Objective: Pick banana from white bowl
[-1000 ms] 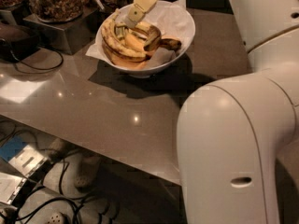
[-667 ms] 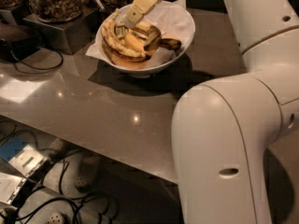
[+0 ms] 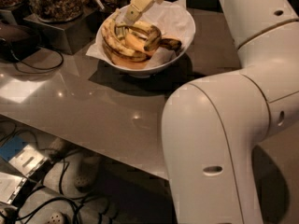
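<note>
Banana (image 3: 148, 31) in white bowl (image 3: 164, 65), gripper (image 3: 127, 18) slanted down to it, jaws' state unclear

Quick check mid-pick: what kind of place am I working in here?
Probably an office snack counter or break area: glass jars of nuts on a metal stand, a white bowl of bananas on the grey counter, cables trailing underneath. The gripper is at the bananas in the bowl.

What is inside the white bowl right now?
The white bowl holds crumpled paper, other bananas, the blotchy curved banana along its left side, and the claw at that banana's upper end. Paper and fruit hide the bottom.
</note>
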Motion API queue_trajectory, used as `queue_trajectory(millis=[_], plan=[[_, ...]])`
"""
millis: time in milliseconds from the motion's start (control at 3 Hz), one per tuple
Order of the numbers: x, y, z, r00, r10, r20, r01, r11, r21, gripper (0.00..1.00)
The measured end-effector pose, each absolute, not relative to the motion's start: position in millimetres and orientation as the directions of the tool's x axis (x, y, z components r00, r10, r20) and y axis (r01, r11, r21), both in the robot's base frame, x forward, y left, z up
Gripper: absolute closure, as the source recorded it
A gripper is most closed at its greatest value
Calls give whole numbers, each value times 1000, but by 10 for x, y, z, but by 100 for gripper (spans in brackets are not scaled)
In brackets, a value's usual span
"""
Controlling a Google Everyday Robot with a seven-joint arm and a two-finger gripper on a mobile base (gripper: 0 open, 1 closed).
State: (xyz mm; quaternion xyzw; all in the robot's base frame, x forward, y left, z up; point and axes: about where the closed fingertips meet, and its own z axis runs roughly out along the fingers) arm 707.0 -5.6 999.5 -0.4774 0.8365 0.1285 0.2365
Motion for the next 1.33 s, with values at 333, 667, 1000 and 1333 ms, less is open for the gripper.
queue_trajectory(millis=[333,667,1000,1333], plan=[[7155,-98,9934,-479,-733,-483,-828,559,-28,17],[7238,-121,9788,-520,-728,-446,-806,591,-25,20],[7307,-114,9645,-546,-728,-415,-794,608,-22,26],[7352,-92,9535,-558,-729,-396,-790,613,-17,27]])
